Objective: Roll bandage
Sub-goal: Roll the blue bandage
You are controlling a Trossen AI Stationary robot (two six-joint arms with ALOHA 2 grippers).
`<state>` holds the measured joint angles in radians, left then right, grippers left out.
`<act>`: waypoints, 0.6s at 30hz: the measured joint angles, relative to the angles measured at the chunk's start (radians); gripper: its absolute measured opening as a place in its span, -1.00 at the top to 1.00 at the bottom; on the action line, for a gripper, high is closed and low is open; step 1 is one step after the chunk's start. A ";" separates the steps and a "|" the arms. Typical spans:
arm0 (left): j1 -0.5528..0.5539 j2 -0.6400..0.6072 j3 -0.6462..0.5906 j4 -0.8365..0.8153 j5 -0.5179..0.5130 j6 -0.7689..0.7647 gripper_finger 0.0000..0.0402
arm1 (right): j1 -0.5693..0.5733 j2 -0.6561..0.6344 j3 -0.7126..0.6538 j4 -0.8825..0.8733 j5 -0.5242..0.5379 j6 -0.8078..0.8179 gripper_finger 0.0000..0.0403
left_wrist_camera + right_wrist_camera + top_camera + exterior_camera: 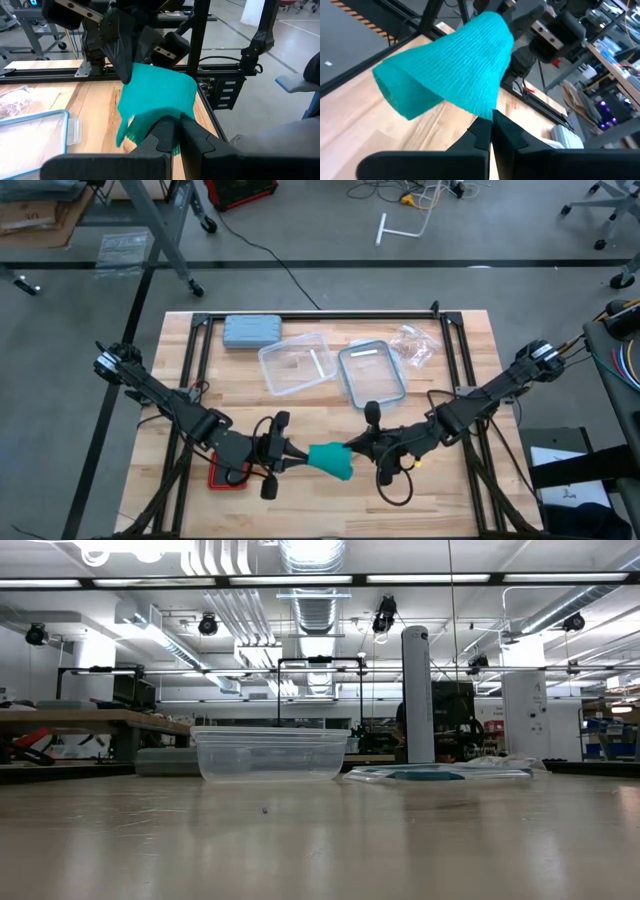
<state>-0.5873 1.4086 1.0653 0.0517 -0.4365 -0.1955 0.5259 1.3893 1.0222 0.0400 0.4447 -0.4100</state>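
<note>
2 claws, left claw (296, 453), right claw (350, 448), pinching bandage (331, 461) between

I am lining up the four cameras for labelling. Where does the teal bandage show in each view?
High view: the bandage sits low in the picture's centre, held between the left gripper and the right gripper.
Low view: not in it.
Left wrist view: centre.
Right wrist view: centre and upper part.
Shared landmark: the clear container, mid-left in the low view.
</note>
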 joint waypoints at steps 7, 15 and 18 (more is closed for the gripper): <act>0.000 0.000 0.000 0.005 -0.024 0.004 0.98 | -0.001 -0.017 0.000 -0.067 -0.045 0.057 1.00; 0.000 0.000 0.000 0.064 -0.078 0.056 0.98 | -0.003 -0.013 0.000 -0.048 -0.077 0.090 0.98; 0.000 0.000 0.000 0.098 -0.080 0.064 0.98 | -0.007 -0.015 0.000 -0.029 -0.079 0.112 0.89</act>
<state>-0.5869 1.4086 1.0653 0.1493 -0.5167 -0.1310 0.5192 1.3742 1.0225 0.0113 0.3656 -0.2984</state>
